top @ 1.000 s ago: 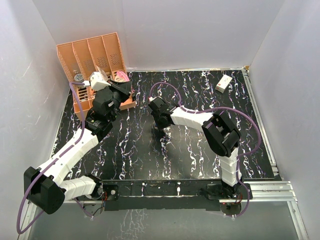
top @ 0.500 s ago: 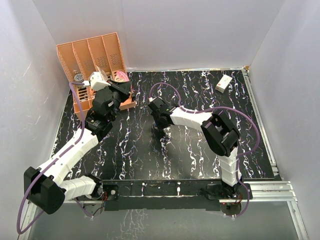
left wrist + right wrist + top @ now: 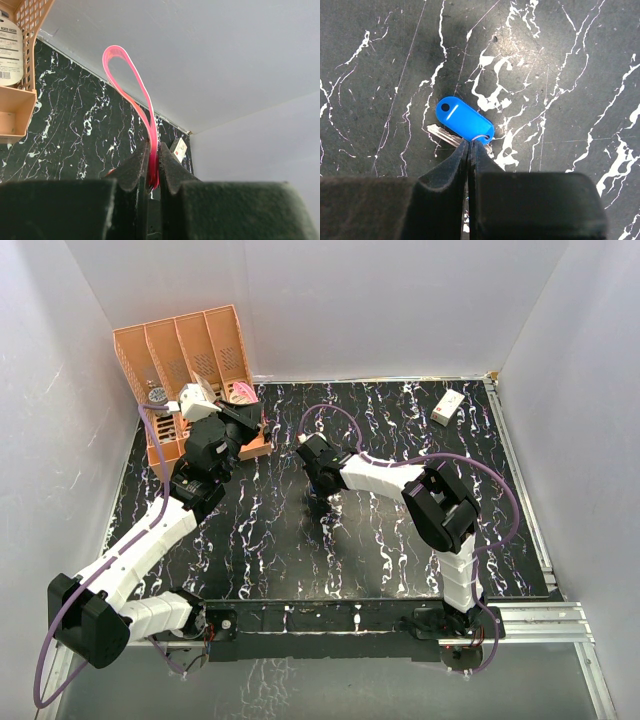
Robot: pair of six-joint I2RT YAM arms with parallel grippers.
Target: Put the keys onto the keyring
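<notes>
The keyring (image 3: 149, 127) is a pink-red strap loop that stands up out of my left gripper (image 3: 152, 146), which is shut on its lower end. In the top view the left gripper (image 3: 256, 428) is held above the table beside the orange rack. One of the keys (image 3: 464, 121), with a bright blue tag and a silver blade (image 3: 441, 133), lies flat on the black marbled table. My right gripper (image 3: 470, 142) points down at it, shut, its tips pinched on the small wire ring at the tag's end. From above, the right gripper (image 3: 319, 502) hides this key. No dark key shows.
An orange slotted rack (image 3: 185, 350) holding small items stands at the back left, its corner close to the left gripper (image 3: 15, 110). A small white box (image 3: 448, 406) lies at the back right. White walls enclose the table on three sides, and purple cables arch over the right arm.
The right gripper's jaws have closed onto the blue key's wire ring. Both arms stay almost where they were, and the left keeps its hold on the strap.
</notes>
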